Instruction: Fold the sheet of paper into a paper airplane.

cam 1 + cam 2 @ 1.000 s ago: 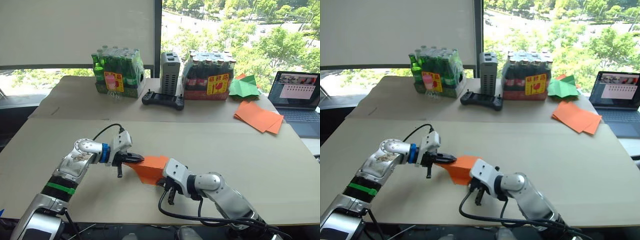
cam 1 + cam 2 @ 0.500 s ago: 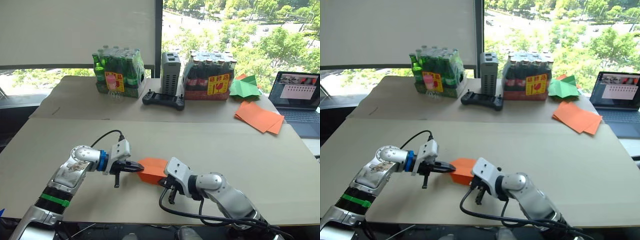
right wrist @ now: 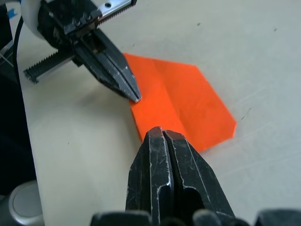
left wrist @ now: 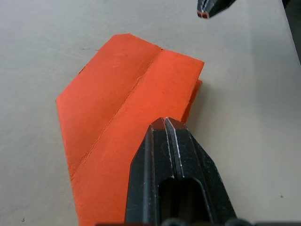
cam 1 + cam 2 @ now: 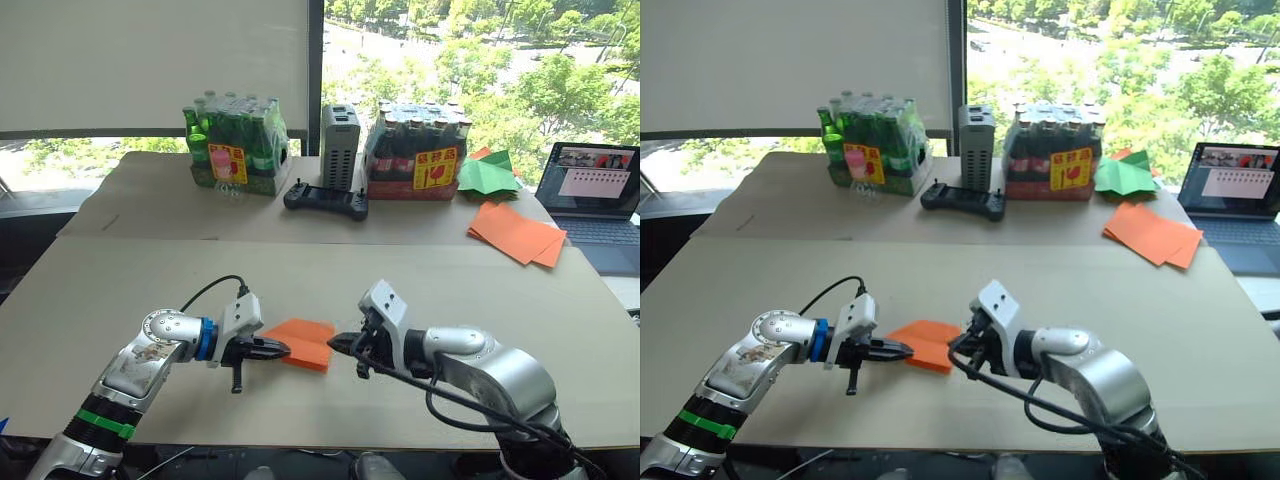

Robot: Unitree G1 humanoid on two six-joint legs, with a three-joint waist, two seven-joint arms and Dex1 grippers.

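Since a second ago the right gripper (image 5: 337,343) has let go of the sheet of paper (image 5: 303,341) and swung to its right edge, fingers pressed together, holding nothing. The paper, then lifted, now lies flat on the table (image 5: 480,290), low in the frame's centre. The left gripper (image 5: 284,350), also closed and empty, points at its left edge. The packs' labels (image 5: 436,167) are unreadable. The orange paper is folded (one centre crease).
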